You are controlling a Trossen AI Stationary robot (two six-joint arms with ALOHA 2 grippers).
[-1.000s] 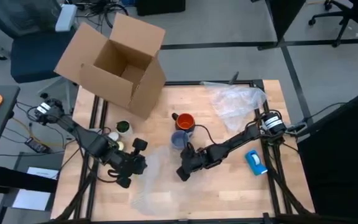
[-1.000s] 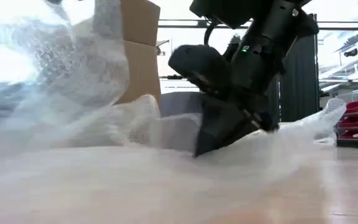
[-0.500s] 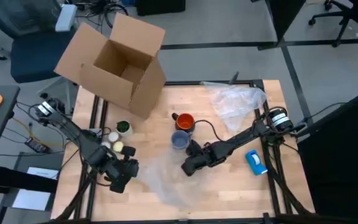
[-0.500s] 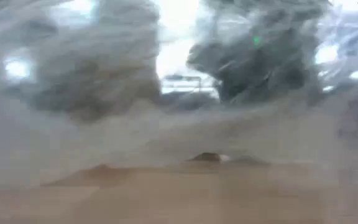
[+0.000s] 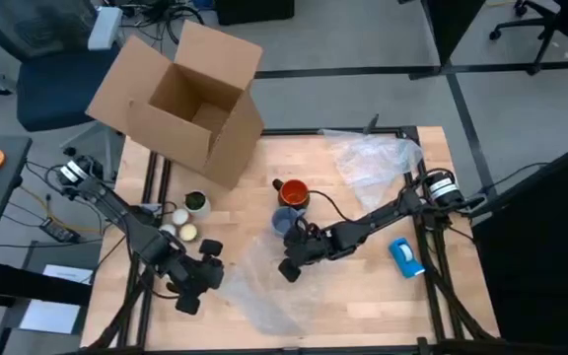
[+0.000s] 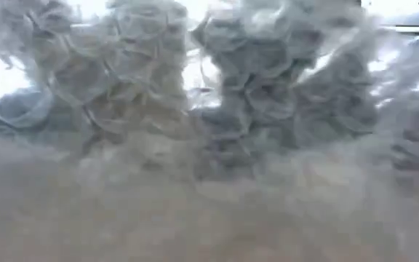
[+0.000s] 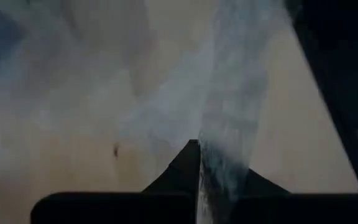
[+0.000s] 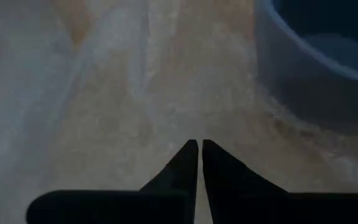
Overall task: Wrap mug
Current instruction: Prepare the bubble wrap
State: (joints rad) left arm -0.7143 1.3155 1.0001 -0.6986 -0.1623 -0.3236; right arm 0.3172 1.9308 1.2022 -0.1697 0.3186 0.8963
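Small round orange-red mug (image 5: 292, 191) with bright orange inside stands upright, unwrapped, just behind the blue-grey mug (image 5: 285, 221). Left gripper (image 7: 199, 163) clamps the clear bubble-wrap sheet (image 5: 260, 286); right gripper (image 8: 199, 163) pinched together on the same sheet, beside the blue-grey mug.

Robotics lab or workshop, wooden bench (image 5: 363, 296) on a dark metal frame, grey floor around it, office chair (image 5: 52, 74) and loose cables (image 5: 156, 12) beyond the bench's far-left corner
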